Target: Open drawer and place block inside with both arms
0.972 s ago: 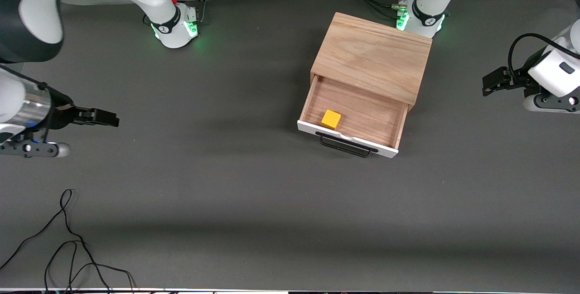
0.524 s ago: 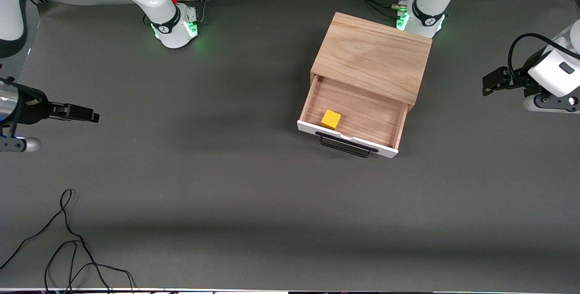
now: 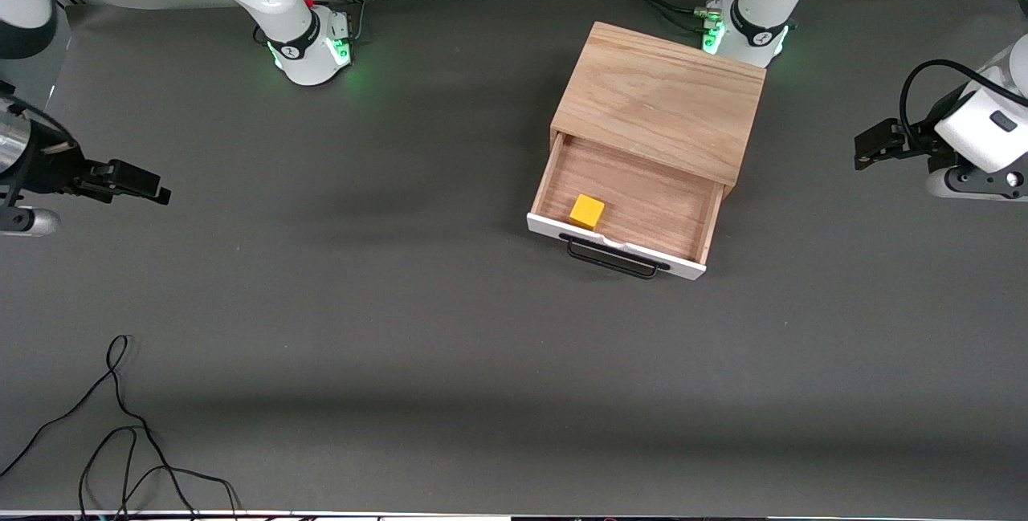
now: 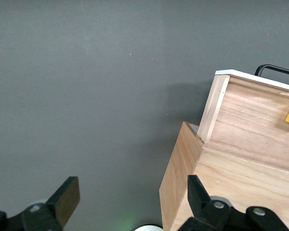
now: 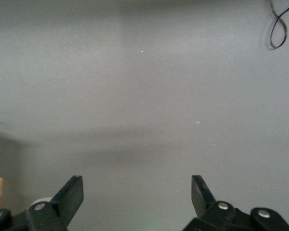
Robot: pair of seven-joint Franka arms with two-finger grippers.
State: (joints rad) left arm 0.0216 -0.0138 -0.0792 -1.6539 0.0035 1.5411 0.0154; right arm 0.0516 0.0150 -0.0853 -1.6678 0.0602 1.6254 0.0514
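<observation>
Our fingers are spread wide and empty on both the left gripper (image 4: 127, 202) and right gripper (image 5: 137, 195), each over bare surface (image 3: 401, 344). The block (image 3: 587, 211) lies inside the open drawer (image 3: 626, 208), nearer our left arm.

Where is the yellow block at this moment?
In the front view, the block lies inside the open drawer, close to its white front, above the black handle.
</observation>
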